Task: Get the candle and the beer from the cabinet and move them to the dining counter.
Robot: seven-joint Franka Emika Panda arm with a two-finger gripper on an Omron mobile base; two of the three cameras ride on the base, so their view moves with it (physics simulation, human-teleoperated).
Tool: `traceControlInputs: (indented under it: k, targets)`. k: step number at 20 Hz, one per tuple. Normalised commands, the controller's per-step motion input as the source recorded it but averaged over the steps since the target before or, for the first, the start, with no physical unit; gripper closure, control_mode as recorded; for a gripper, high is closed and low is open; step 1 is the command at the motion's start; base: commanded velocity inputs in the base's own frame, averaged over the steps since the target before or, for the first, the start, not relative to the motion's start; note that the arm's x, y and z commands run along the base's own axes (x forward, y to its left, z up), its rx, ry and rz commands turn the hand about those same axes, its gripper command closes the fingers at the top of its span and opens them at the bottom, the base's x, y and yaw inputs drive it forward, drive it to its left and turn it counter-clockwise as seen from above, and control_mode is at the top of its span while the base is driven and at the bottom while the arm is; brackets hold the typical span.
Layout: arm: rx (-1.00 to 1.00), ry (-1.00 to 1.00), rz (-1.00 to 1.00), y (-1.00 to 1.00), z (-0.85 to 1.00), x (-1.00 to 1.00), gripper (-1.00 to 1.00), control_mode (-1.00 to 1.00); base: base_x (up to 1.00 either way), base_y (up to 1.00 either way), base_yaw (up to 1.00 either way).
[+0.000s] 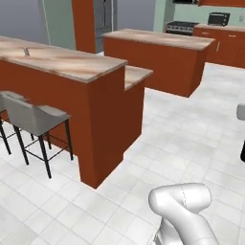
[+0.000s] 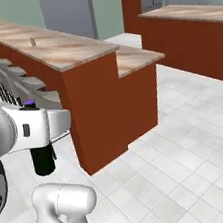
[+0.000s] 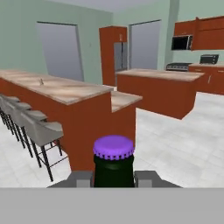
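Observation:
My gripper (image 3: pixel 113 177) is shut on the beer (image 3: pixel 113 159), a dark bottle with a purple cap that stands upright between the fingertips. From the right base view the beer (image 2: pixel 42 161) hangs below my white hand, with the gripper (image 2: pixel 38 138) around its neck, above the floor in front of the dining counter (image 2: pixel 69 51). The bottle's dark edge (image 1: pixel 243 150) shows at the right border of the left base view. A small pale candle (image 1: pixel 26 51) stands on the dining counter (image 1: pixel 67 64) toward its far end. The hand view also catches the candle (image 3: pixel 41 81). The cabinet is out of view.
Grey stools (image 1: pixel 36 117) line the dining counter's near side. A lower shelf (image 2: pixel 133 57) juts from its end. A stool-less island (image 1: pixel 158 40) stands behind, with a stove and toaster oven (image 1: pixel 218 18) beyond. White tiled floor lies open between counter and island.

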Motion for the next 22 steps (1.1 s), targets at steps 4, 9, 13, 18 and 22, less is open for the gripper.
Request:
traceControlInputs:
  k: [4,9,13,18,22]
  targets:
    - [0.00,0.00,0.00,0.00,0.00,0.00,1.00,1.00,0.00,0.96,-0.42]
    - [0.00,0.00,0.00,0.00,0.00,0.00,1.00,1.00,0.00,1.00,-0.45]
    - [0.00,0.00,0.00,0.00,0.00,0.00,1.00,1.00,0.00,0.91,-0.45]
    - [0.00,0.00,0.00,0.00,0.00,0.00,1.00,1.00,0.00,0.94,-0.45]
    - [0.00,0.00,0.00,0.00,0.00,0.00,1.00,1.00,0.00,1.00,-0.46]
